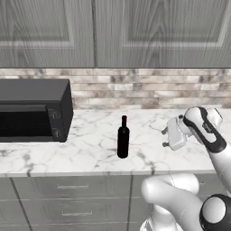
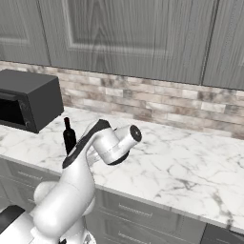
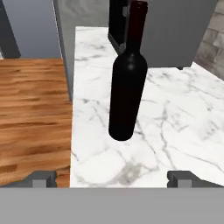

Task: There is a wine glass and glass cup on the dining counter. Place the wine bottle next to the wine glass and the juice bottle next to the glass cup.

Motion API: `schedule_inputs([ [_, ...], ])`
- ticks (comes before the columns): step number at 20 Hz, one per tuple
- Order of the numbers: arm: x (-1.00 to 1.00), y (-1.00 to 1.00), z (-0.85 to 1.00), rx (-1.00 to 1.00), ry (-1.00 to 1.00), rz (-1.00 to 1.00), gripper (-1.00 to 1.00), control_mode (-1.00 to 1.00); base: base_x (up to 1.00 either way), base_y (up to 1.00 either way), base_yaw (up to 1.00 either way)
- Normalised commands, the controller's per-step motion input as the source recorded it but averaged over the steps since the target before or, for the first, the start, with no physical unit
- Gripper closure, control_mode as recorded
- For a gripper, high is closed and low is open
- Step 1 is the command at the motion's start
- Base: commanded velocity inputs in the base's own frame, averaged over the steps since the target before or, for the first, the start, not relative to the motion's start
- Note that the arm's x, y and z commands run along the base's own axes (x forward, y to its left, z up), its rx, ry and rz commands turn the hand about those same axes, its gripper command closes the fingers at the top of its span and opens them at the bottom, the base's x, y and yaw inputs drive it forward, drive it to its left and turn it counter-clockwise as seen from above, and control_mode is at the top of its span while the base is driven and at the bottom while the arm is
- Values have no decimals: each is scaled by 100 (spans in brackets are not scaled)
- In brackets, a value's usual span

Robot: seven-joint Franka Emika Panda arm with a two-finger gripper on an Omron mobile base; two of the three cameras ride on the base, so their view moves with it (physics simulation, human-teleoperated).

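The wine bottle [image 1: 123,140], slim and black with a dark red neck top, stands upright on the marble worktop [image 1: 90,144] near its front edge. It also rises from the marble past my arm [image 2: 69,136] and stands straight ahead in the hand view [image 3: 127,87]. My gripper [image 1: 164,138] hovers to the bottle's right at about mid-bottle height, pointing at it and apart from it. It is open, and nothing lies between the two fingertips [image 3: 113,179], which stand wide apart. The juice bottle, wine glass, glass cup and dining counter are out of view.
A black microwave [image 1: 34,110] sits on the worktop left of the bottle, close behind it in the hand view [image 3: 117,26]. Grey wall cabinets [image 1: 113,31] hang above a brick backsplash [image 2: 157,100]. Grey drawers [image 1: 67,198] run below. Wooden floor [image 3: 30,113] lies beyond the worktop edge.
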Motion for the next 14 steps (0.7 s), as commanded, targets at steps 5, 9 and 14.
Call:
schedule_inputs([
  [5,13,31,6,7,-10,15,-100,-100,0,0,0],
  [9,9,17,21,4,0,3,-100,-100,0,0,0],
  [14,8,31,17,1,0,1,-100,-100,0,0,0],
])
